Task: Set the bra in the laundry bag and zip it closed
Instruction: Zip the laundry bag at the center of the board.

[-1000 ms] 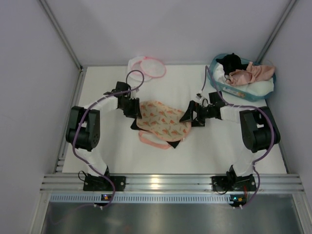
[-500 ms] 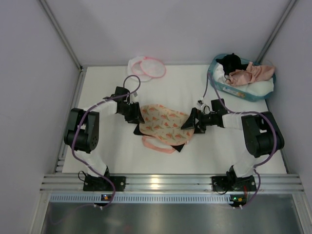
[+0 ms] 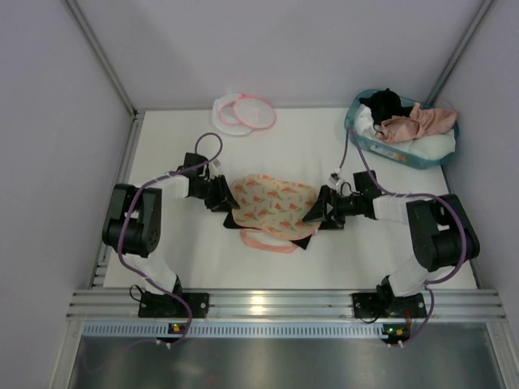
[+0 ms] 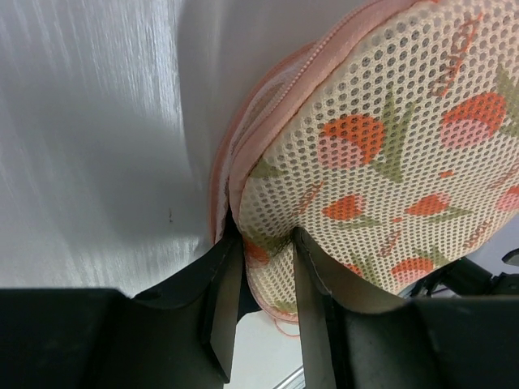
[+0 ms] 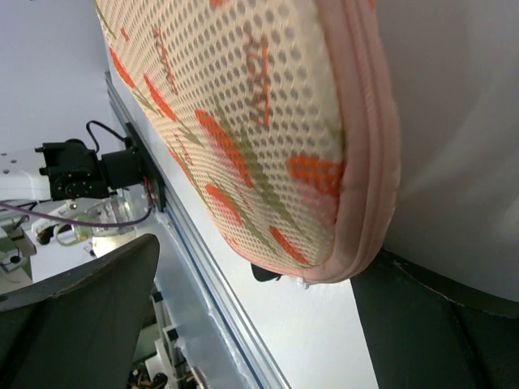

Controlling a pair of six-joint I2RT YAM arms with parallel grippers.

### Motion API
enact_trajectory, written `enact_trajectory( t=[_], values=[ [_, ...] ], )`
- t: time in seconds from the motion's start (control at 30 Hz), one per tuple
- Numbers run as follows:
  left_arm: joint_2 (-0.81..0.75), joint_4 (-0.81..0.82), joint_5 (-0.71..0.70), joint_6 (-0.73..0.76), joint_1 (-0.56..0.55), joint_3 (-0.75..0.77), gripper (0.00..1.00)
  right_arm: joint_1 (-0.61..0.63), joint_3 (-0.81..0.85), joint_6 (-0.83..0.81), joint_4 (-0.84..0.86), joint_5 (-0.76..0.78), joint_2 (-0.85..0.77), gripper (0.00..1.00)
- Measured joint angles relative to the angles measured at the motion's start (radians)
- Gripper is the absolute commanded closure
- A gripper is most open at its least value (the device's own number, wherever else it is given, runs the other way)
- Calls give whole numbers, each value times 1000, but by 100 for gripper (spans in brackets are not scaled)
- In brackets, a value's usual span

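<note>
Bearing illegible orange lettering, the padded piece [image 4: 381, 146] rests in left pincer [image 4: 264, 243].

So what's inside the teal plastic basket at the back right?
A salmon-pink satin bra lies on top, beside a black garment, over white fabric. Anything beneath them in the teal basket is covered.

The orange-printed mesh piece [image 5: 243, 121] fills the upper middle, its pink zip-trimmed edge curving down the right side; its rounded end sits between the two dark fingers [image 5: 89, 316] of the right gripper [image 5: 258, 263], whose jaws stand wide apart (neither visibly touches the fabric); white table [image 5: 454, 162] lies behind; at left, a metal rail [image 5: 182, 275] and a black motor block [image 5: 81, 166] with cables.
</note>
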Motion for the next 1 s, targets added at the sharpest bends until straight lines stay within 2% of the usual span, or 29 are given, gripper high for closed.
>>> enact_trajectory(
  t=[0.13,0.23,0.27,0.3,0.33,0.37,0.4,0.43,0.53,0.6,0.7,0.73,0.87,0.93,1.0],
  values=[
    [-9,23,23,-31,0,-28,62,0,-40,0,13,10,-36,4],
    [-9,37,36,-45,0,-38,61,1,-45,13,34,17,-29,18],
    [-9,40,40,-50,0,-40,61,1,-41,20,42,15,-15,29],
    [-9,43,45,-54,1,-40,60,3,-35,24,51,16,2,35],
    [-9,43,47,-56,1,-40,59,3,-31,28,56,18,19,45],
    [-9,44,48,-56,1,-40,57,3,-23,33,58,16,38,51],
    [-9,45,52,-56,2,-40,54,3,-18,36,60,25,54,57],
    [-9,44,57,-54,2,-39,49,3,-14,37,60,28,69,70],
    [-11,23,61,-20,2,-16,39,3,-13,31,50,38,79,91],
    [-21,-14,53,32,2,10,27,3,-5,27,43,35,79,97],
    [-89,-64,0,139,-2,39,11,3,14,24,37,33,79,100],
    [-125,-77,-20,176,-5,44,3,3,18,24,35,32,79,100],
    [-320,-108,-176,373,-87,82,2,3,24,24,31,18,79,100],
    [-412,-106,-290,503,-210,99,2,6,24,25,26,9,79,100],
    [-460,-103,-323,584,-326,113,2,7,25,25,23,-1,79,93]
  ],
)
